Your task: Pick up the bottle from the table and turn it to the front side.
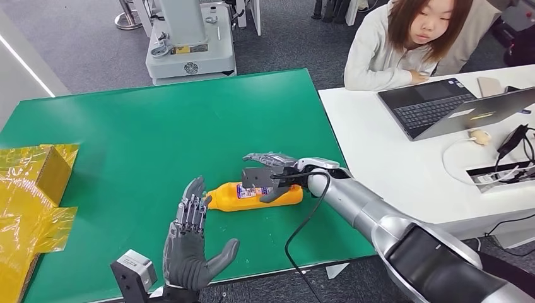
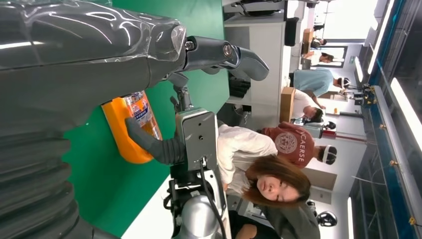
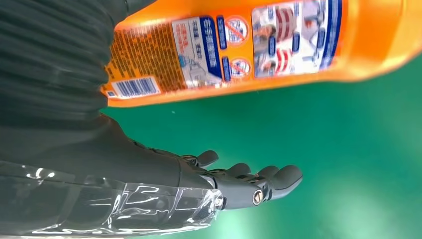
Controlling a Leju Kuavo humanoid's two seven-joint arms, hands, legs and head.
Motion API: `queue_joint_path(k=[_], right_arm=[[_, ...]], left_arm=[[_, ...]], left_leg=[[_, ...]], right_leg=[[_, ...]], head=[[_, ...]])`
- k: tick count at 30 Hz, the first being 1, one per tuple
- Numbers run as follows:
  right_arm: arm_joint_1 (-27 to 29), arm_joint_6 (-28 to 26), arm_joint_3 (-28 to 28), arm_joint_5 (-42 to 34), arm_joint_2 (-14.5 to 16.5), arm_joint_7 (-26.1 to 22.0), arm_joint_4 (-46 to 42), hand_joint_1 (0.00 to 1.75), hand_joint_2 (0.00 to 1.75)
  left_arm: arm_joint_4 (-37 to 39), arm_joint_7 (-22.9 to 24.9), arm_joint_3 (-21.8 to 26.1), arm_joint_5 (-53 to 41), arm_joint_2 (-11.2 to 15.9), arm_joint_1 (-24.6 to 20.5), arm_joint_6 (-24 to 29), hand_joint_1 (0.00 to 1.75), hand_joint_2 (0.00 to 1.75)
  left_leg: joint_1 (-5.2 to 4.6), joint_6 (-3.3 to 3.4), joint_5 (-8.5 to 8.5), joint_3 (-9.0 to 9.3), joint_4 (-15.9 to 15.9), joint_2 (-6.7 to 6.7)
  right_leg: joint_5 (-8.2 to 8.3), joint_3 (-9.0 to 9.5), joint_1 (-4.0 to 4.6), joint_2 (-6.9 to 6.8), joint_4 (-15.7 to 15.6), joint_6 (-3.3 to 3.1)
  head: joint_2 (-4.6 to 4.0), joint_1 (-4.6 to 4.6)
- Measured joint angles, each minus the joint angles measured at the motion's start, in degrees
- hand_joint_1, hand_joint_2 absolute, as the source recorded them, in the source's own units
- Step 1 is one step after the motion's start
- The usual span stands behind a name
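Green table (image 1: 126, 139): orange bottle (image 1: 230, 196) lies flat, long axis crosswise. Right hand (image 1: 271, 173) is nearer, poised above it, fingers spread, holding nothing. Left hand (image 1: 189, 243) open beside the cap.

In the head view we lose the middle of the orange bottle (image 1: 227, 196) behind the right robot hand (image 1: 270, 170), so we cannot tell whether the fingers touch it or hover just above. In the right wrist view the bottle (image 3: 358, 45) runs off the picture's edge, its far end is blurred, its label print is too small for us to read, and the ribbed cover hides its near end. In the left wrist view the left robot hand (image 2: 99, 74) covers part of the bottle (image 2: 124, 134).
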Motion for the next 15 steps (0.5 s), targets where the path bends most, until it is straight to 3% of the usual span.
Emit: queue_joint_path(k=[15], right_arm=[[-6.86,10.75,10.95,-9.83,1.60,2.14,2.65,0.00,1.75]], left_arm=[[-1.76,1.86,0.94,-0.19,1.15,2.13,0.70,0.00,1.75]], left_leg=[[0.01,0.00,0.01,0.00,0.00,-0.01]], right_leg=[[0.00,0.01,0.00,-0.03,0.03,0.00]], head=[[0.00,0.00]])
